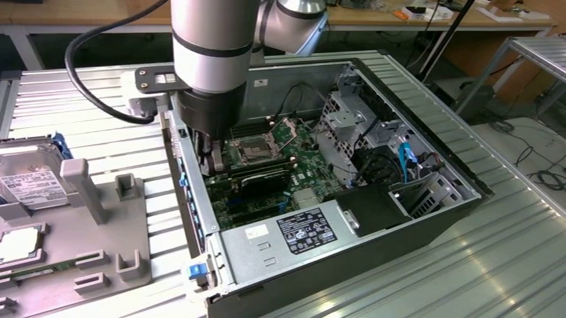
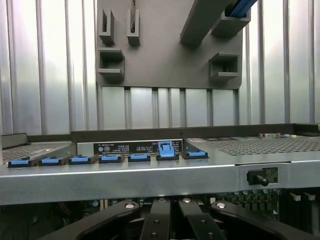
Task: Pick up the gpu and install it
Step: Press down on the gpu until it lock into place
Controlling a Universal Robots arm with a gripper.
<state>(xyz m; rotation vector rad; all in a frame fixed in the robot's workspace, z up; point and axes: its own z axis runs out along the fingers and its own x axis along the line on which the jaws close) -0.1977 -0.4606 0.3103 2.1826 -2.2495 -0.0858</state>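
Observation:
The open computer case (image 1: 425, 218) lies on its side on the metal table. My gripper (image 1: 212, 162) reaches down into it, close to the case's rear wall on the exterior view's left. The gpu (image 1: 262, 177), a flat black and green card, stands on the green motherboard (image 1: 305, 175) just below the CPU socket (image 1: 256, 147), and its end is near my fingers but clear of them. In the wrist view my fingers (image 2: 156, 227) are drawn close together with a thin gap between them, and their tips are hidden below the case's rim (image 2: 150, 177).
A grey holder plate (image 1: 106, 225) on the exterior view's left carries a hard drive (image 1: 26, 179), a processor (image 1: 18, 245) and memory sticks (image 1: 36, 271). Blue slot latches (image 2: 165, 149) line the case's rear wall. A power supply (image 1: 292, 232) and a drive cage (image 1: 354, 126) crowd the case.

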